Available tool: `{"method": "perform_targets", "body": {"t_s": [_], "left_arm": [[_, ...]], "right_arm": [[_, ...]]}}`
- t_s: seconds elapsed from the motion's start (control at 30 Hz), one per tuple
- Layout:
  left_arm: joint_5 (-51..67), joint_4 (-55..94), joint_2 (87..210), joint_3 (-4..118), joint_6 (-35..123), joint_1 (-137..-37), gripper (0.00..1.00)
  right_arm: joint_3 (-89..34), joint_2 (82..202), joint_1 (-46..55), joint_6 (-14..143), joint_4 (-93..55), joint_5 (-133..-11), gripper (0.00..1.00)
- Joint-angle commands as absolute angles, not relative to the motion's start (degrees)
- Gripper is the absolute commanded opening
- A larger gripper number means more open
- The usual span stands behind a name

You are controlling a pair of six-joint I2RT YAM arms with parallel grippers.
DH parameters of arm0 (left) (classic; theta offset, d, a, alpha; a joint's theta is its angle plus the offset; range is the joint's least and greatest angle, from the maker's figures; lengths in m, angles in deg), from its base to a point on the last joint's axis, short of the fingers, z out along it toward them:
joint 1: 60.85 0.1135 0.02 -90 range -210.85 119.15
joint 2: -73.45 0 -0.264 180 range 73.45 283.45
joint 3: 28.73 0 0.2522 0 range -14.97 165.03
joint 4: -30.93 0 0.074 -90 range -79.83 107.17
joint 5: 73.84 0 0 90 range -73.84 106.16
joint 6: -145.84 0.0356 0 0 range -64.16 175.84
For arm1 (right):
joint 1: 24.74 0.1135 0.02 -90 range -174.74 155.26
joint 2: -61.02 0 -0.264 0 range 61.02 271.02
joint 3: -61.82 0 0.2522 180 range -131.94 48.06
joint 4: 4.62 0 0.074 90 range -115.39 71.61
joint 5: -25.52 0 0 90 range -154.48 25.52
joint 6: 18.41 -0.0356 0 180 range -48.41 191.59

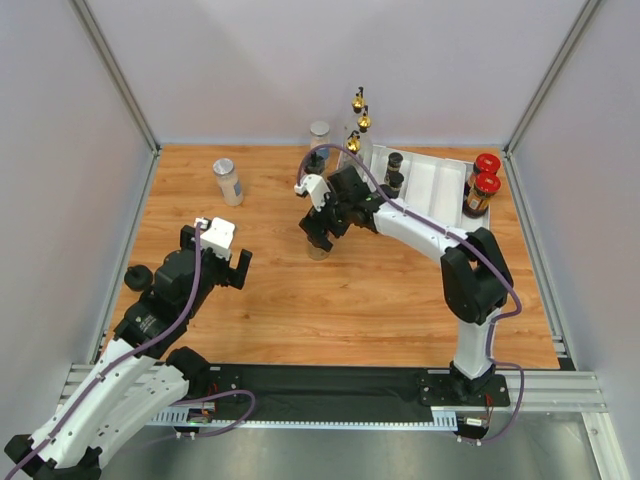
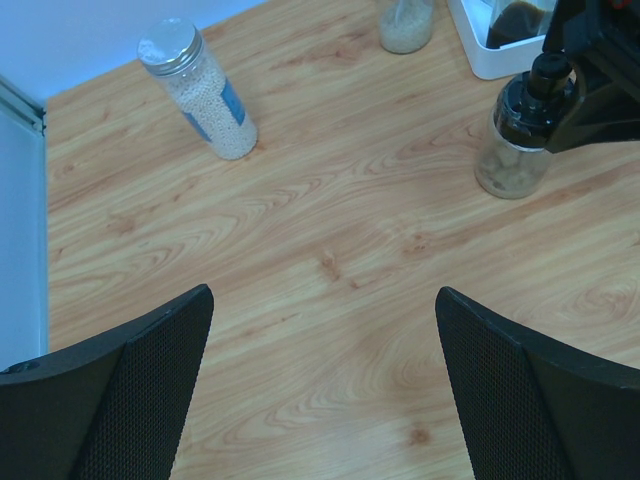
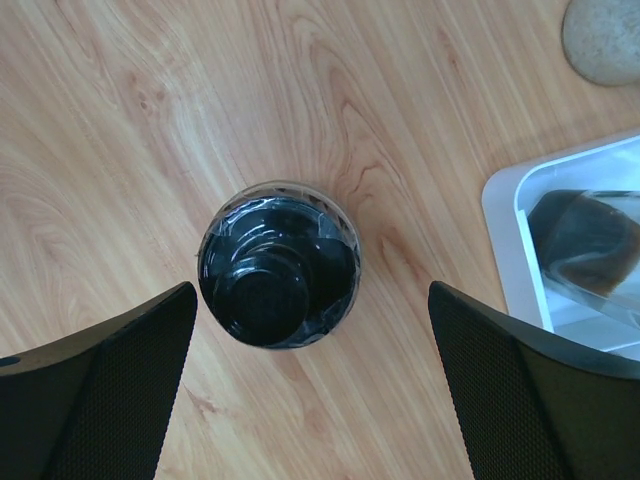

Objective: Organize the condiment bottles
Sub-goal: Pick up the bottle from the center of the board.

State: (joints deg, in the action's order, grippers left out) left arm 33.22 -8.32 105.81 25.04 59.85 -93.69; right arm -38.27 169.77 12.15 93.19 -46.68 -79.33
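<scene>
Condiment bottles point(image 1: 393, 172) are partly sorted. Nearest, a black-capped spice jar point(image 3: 278, 270) stands on the table point(image 1: 350, 300) between my right gripper's point(image 3: 310, 292) spread fingers, untouched; my left gripper point(image 2: 322, 292) hangs, jaws apart. Two silver-lidded jars point(image 1: 228, 180) wait outside the white tray point(image 1: 430, 185); farther, red-lidded jars point(image 1: 480, 185) and gold-spouted bottles point(image 1: 358, 120) occupy it.

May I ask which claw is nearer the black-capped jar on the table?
Right. The right claw is open directly over the jar; the left claw is well off to its left.
</scene>
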Motion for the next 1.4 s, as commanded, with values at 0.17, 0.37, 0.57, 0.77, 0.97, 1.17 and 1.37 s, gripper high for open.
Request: {"method": "perform_targets", "body": {"t_s": [0.17,0.37,0.57,0.77,0.97,1.17,1.37], "left_arm": [[33.83,-7.17,105.44,24.50,60.68,-93.45,1.00],[33.83,-7.09,105.44,24.50,60.76,-93.37,1.00],[33.74,-7.17,105.53,24.41,60.76,-93.45,1.00],[33.74,-7.09,105.70,24.41,60.85,-93.45,1.00],[33.57,-7.09,105.62,24.50,60.76,-93.37,1.00],[33.39,-7.00,105.79,24.50,60.68,-93.37,1.00],[33.21,-7.09,105.79,24.41,60.68,-93.45,1.00]], "right_arm": [[-42.20,173.07,14.37,87.23,-44.14,-75.38,1.00],[-42.47,174.31,14.55,86.35,-43.79,-76.17,0.96],[-41.68,174.22,14.55,86.70,-43.87,-76.87,0.78],[-40.19,172.47,14.55,87.67,-43.87,-77.83,0.33],[-40.27,169.92,14.46,94.95,-50.45,-82.57,0.17],[-37.38,163.16,13.67,104.54,-56.79,-89.43,0.13],[-35.09,157.97,10.69,107.27,-61.44,-92.07,0.13]]}}
